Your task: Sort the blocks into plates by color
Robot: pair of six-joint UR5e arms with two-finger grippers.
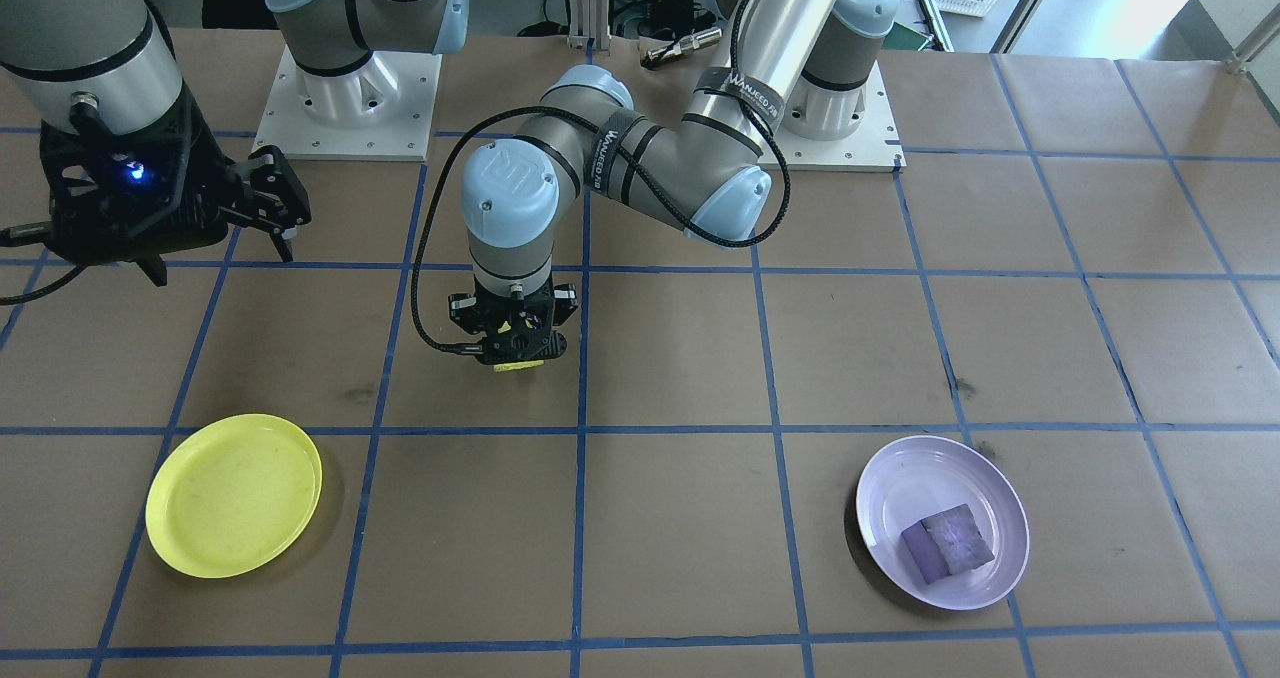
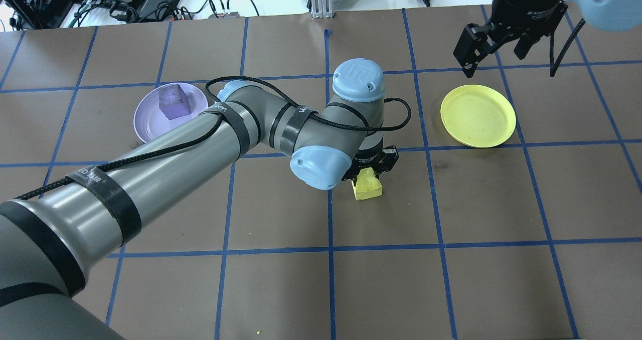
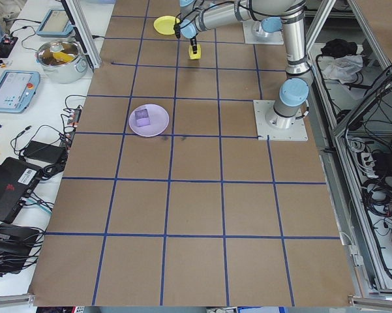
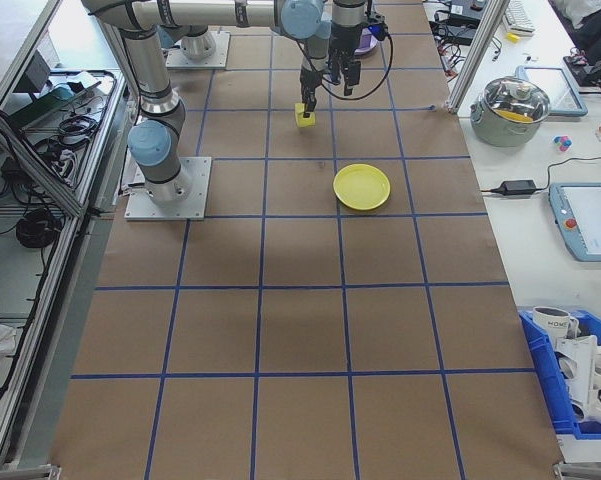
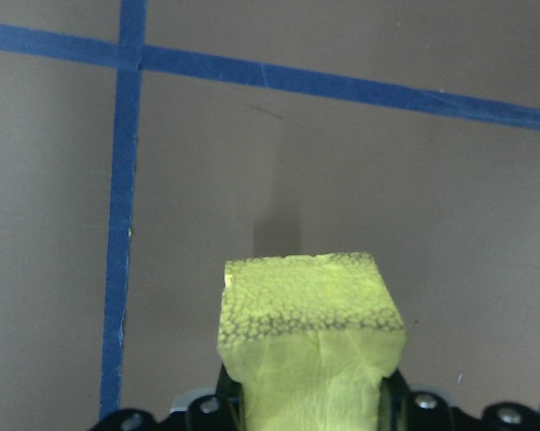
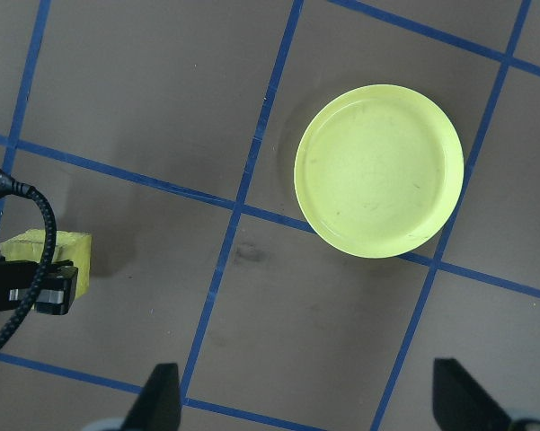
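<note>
right now the left claw is open at the small bright yellow painted block near the middle of the overhead view, on or just above the brown paper-covered table; whether the block has left the surface cannot be told. in the left wrist view the block fills the lower middle of the frame between the jaws. the step in hand looks like the pickup of the yellow block. the next move would call for a grip, any lift still needed and a carry toward the upper right of the overhead view, to the round bright yellow plastic plate, which holds nothing, then a release over it. the right claw hangs spread and empty above the table, near the far edge of that plate.

counted: two blocks, two plates, two claws. the dull purple block already lies in the pale lavender plate at the upper left, so half the sort looks done.
</note>
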